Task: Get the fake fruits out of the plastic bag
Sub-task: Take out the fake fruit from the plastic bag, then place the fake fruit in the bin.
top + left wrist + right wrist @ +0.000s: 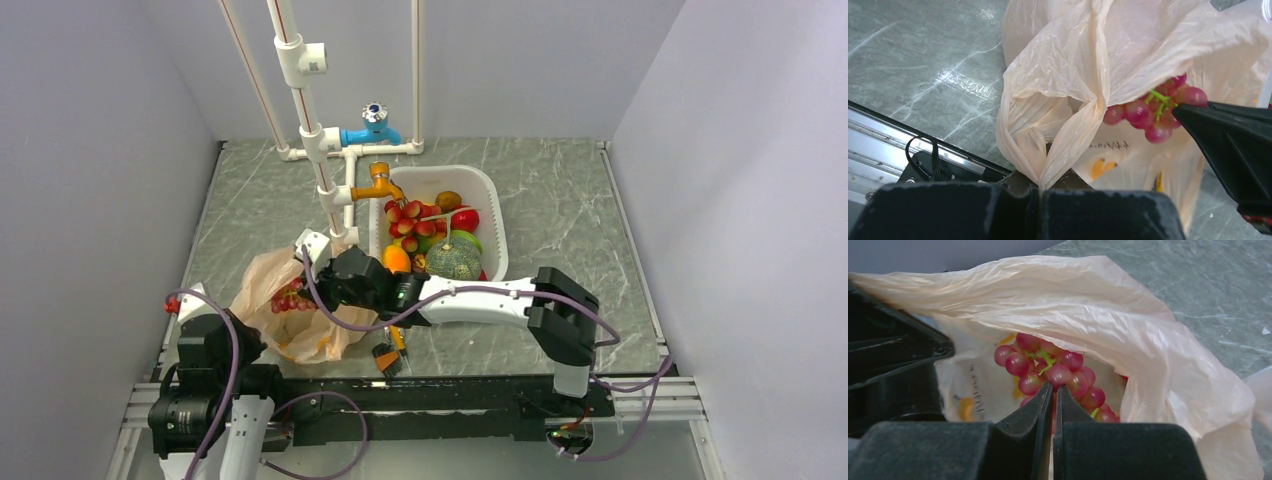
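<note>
Pinching the plastic bag [1063,60] rim in my left end effector [1040,187] props its mouth open; my right end effector [1054,387], pressed together, nips the red grape bunch [1020,362] just inside.

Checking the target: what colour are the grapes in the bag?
The grapes are pinkish red with bright green stems; right wrist view shows them best.
</note>
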`<state>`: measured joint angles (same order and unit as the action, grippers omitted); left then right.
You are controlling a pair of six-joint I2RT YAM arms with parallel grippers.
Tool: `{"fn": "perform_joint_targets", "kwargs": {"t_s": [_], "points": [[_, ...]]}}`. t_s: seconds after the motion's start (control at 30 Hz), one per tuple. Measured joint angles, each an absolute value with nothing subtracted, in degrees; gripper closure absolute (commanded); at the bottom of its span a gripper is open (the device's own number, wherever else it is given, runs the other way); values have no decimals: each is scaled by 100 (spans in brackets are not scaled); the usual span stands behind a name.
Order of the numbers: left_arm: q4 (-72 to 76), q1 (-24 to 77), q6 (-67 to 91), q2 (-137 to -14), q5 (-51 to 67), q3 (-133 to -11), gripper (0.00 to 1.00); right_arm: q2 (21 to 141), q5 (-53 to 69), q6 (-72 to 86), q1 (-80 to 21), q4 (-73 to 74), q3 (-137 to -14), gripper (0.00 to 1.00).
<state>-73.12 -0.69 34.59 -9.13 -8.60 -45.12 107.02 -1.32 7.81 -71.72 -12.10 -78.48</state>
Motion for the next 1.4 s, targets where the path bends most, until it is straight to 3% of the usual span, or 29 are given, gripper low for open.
{"fn": "perform_joint_targets", "kwargs": {"t_s": [0.6,0.97,1.33,1.4], "points": [[-7070,-642,3367,-908,-596,-4401,100,9054,622,814,-7168,-1343,-6772,100],[-7048,-657,3343,-845,-499,-4392,100,7098,-1455,-91,-6980,-1483,-5332,100],[-6967,-683,3260,-843,-429,-4340,100,7306,-2158,580,-5642,-1247,-5048,100],[-6967,-683,3260,-827,-429,-4340,100,7461,-2152,770,-5568,-1251,-5048,94]]}}
